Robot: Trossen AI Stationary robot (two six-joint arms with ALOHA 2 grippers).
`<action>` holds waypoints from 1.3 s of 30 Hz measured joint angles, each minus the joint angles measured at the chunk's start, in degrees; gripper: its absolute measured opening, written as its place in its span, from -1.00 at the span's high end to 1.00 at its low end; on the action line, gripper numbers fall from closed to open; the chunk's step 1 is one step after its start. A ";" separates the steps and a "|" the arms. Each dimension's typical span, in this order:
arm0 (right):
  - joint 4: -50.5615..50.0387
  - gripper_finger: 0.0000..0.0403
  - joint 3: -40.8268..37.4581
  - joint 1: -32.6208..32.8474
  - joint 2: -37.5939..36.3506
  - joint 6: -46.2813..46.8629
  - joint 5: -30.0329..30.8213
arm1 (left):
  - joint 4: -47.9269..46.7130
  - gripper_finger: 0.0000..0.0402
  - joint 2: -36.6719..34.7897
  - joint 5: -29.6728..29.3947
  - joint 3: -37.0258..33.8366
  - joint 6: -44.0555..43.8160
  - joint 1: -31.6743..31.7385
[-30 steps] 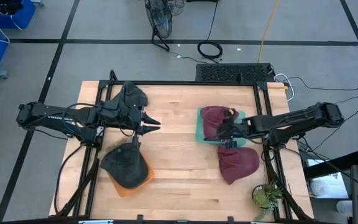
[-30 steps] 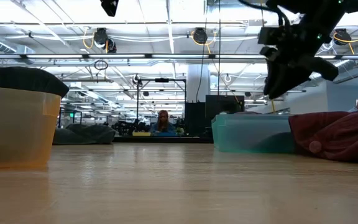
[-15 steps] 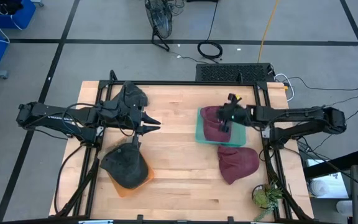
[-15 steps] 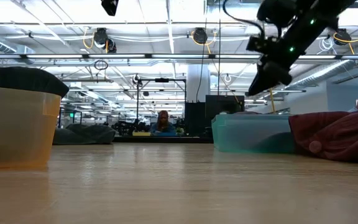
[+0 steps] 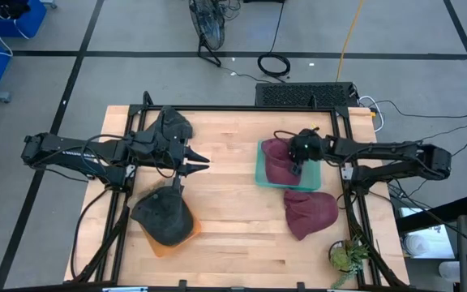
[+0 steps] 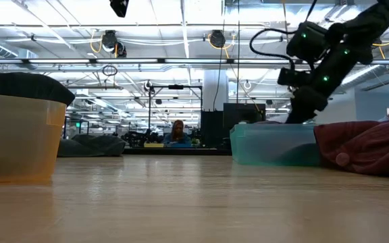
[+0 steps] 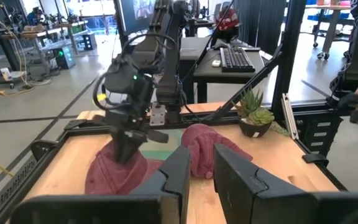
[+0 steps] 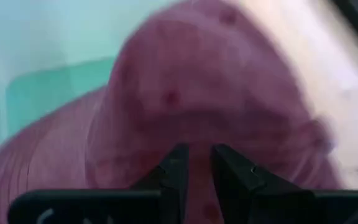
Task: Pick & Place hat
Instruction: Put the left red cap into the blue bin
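Note:
A maroon hat [image 5: 277, 165] lies in a teal bin [image 5: 259, 172]. A second maroon hat [image 5: 310, 212] rests on the table just near of that bin. My right gripper [image 5: 297, 159] stands over the hat in the bin, fingers shut and pointing down, lowered to the bin's rim [image 6: 273, 128]. In its wrist view the hat's crown [image 8: 197, 93] fills the picture right before the shut fingers [image 8: 196, 165]. My left gripper [image 5: 203, 162] waits shut at mid-table, left of the bin. My right gripper comes from above, shut fingers pointing down at the top of the maroon hat in the bin. The bin's wall [image 6: 273, 147] hides the fingertips in the low view, so I cannot tell whether they touch the hat.
A dark hat [image 5: 162, 212] sits on an orange container [image 6: 12, 135] near the left arm. Another dark hat [image 5: 173, 126] lies by the far left edge. A potted plant [image 5: 347, 255] stands at the near right corner. Bare wood lies between the two arms.
My right gripper moved from over the near side of the bin toward the far edge, then dropped down over the maroon hat in the bin. The left arm kept still, and both maroon hats lie where they were.

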 joint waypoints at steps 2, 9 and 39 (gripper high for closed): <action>0.11 0.72 -1.69 -0.03 0.00 1.37 -1.08 | 0.00 0.64 0.00 0.00 0.00 -0.05 0.01; 1.27 0.72 -5.86 -0.04 0.00 2.82 -6.90 | 0.00 0.64 0.00 0.00 0.00 -0.21 0.00; 11.42 0.72 -5.86 -4.94 -2.73 0.95 -5.89 | 0.20 0.64 0.00 -0.03 0.00 0.24 0.00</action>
